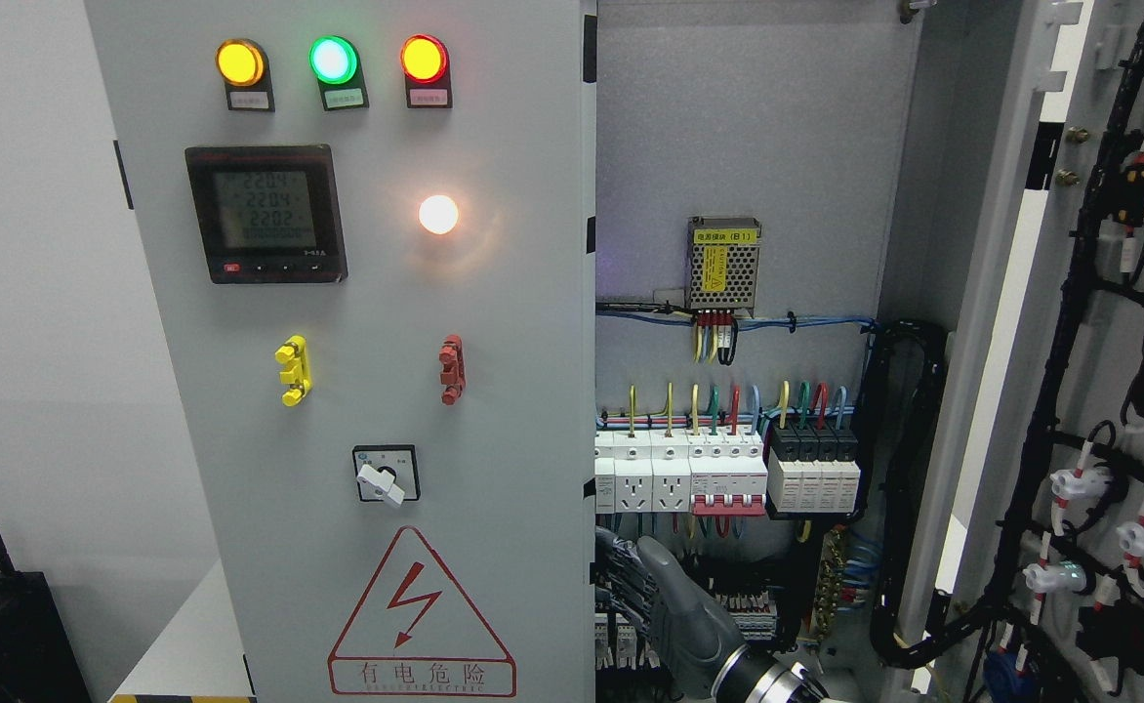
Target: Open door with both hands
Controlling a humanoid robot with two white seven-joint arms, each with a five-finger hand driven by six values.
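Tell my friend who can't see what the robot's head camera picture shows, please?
A robot's right hand reaches up from the bottom to the inner edge of the grey left door of an electrical cabinet. That door has three coloured lamps, a meter and a lightning warning sign. The right door stands open, showing breakers and wires.

The robot's right hand [665, 596] shows dark grey, matte fingers [631, 576] with ribbed, segmented black backs, one smooth rounded grey digit above them, and a wrist of glossy black and silver metal rings at the picture's bottom edge
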